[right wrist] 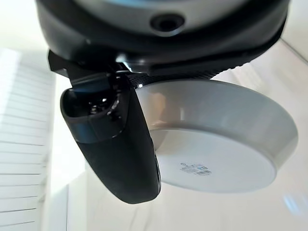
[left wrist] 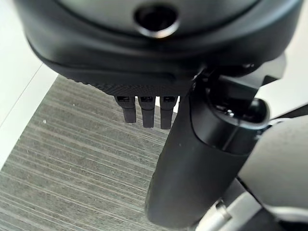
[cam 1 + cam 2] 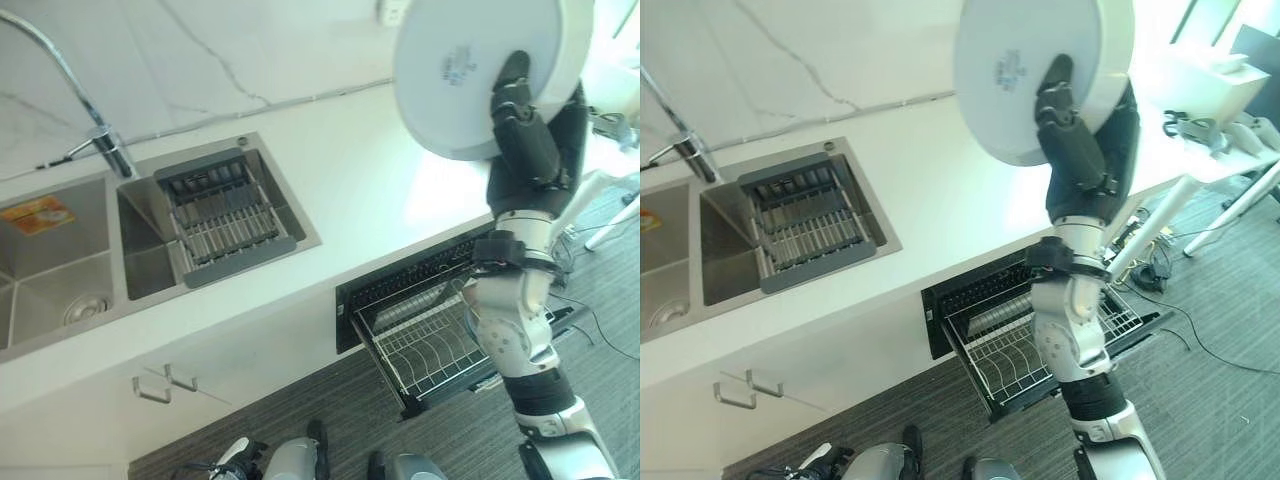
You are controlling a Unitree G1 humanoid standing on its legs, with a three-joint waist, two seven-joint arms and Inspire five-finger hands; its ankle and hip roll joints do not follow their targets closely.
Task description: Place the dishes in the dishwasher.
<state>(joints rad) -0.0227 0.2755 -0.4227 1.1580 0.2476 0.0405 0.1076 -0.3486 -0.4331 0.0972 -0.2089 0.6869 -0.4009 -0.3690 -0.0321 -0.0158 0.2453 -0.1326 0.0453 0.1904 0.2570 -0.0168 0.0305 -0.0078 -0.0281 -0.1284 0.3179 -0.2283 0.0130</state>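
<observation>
Rack point(image 3: 425, 345): wire, pulled out of the dishwasher point(image 3: 400, 290) under the counter point(image 3: 370, 170), standing over the grey floor point(image 3: 300, 410), nearest the robot. Left hand point(image 2: 144, 113): seen in its wrist view hanging above the floor, fingers point(image 2: 146, 109) pointing down in a straight row, loose, holding nothing. Right hand point(image 3: 525, 125): raised high above the rack, thumb point(image 1: 115, 149) across the underside of the plate point(image 3: 470, 70) and pinching it against the fingers behind. Plate: white, round, held on edge in the air above the counter's right end, underside with its small printed mark turned toward the camera. Sink point(image 3: 60, 270): steel, two basins, set in the counter well left of the dishwasher. Drainer point(image 3: 225, 215): dark, slatted, lying in the right basin. Tap point(image 3: 100, 140): behind the sink, arching leftward.
</observation>
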